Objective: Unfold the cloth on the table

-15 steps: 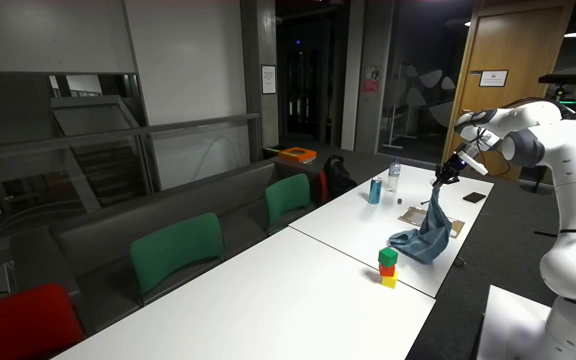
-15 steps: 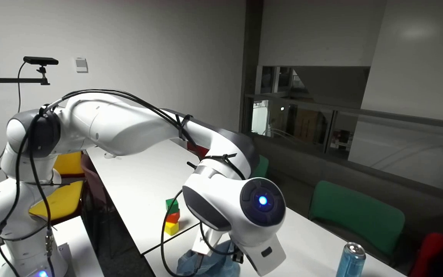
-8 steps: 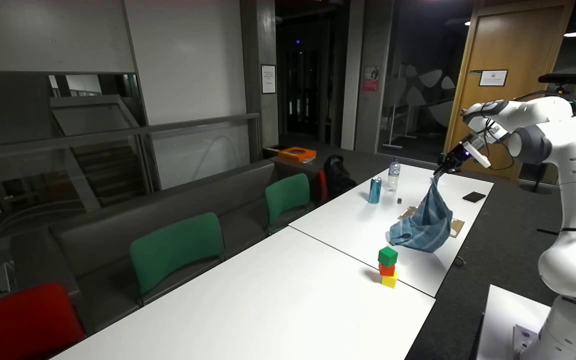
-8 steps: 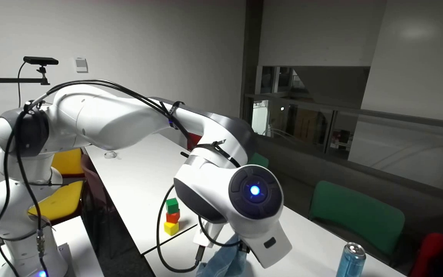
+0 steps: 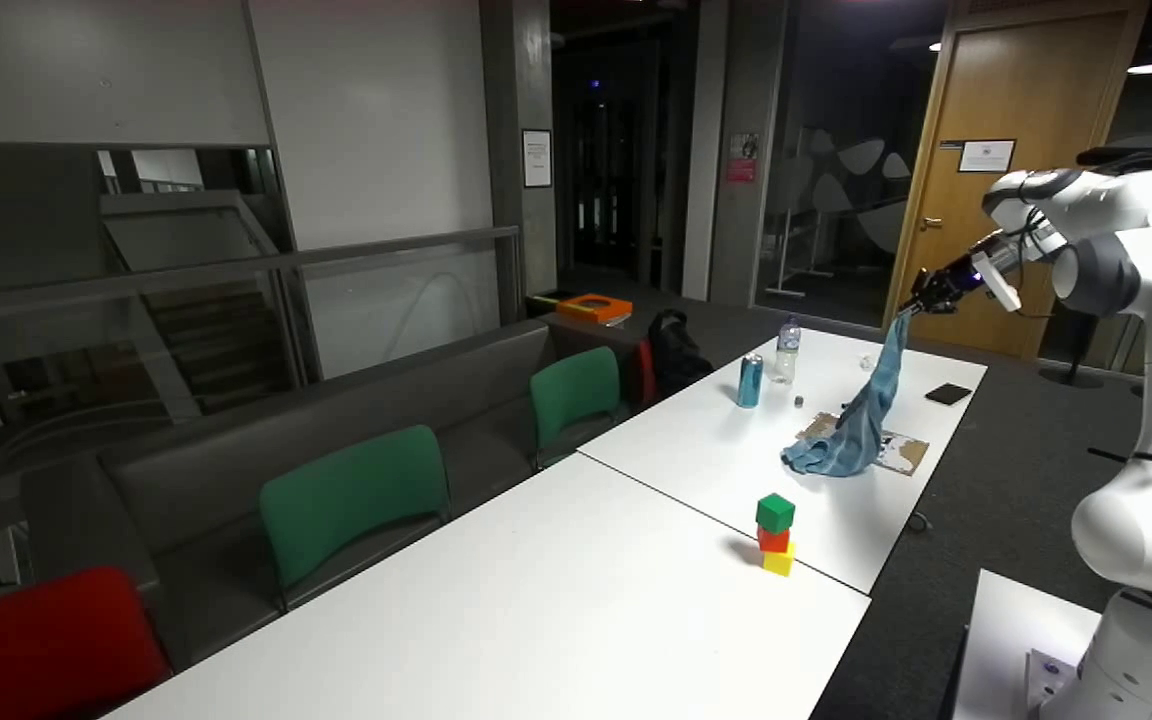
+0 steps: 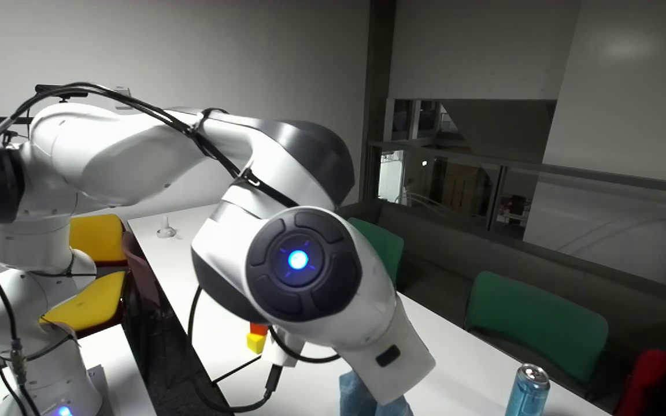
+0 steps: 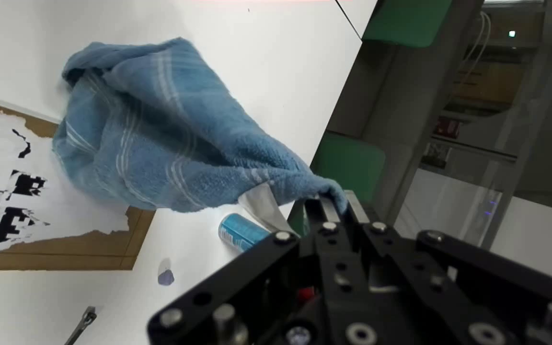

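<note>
The blue cloth with white stripes (image 5: 854,435) hangs from my gripper (image 5: 908,308) in an exterior view. Its lower part rests bunched on the white table (image 5: 536,570), partly over the cardboard piece. In the wrist view my gripper (image 7: 340,206) is shut on a corner of the cloth (image 7: 161,129), with a fold of it between the fingers. A white label hangs from the cloth beside the fingers. In an exterior view only a part of the cloth (image 6: 362,398) shows below the wrist, and the fingers are hidden there.
A torn cardboard piece (image 5: 903,452) lies under and beside the cloth. A blue can (image 5: 750,381) and a clear bottle (image 5: 787,352) stand at the far side. A stack of coloured blocks (image 5: 775,535) stands near the table seam. A flat black object (image 5: 948,394) lies near the edge.
My gripper has risen and moved to the right in an exterior view, with the cloth corner still held. The cloth is stretched taller, and its lower part has slid over the table toward the cardboard.
</note>
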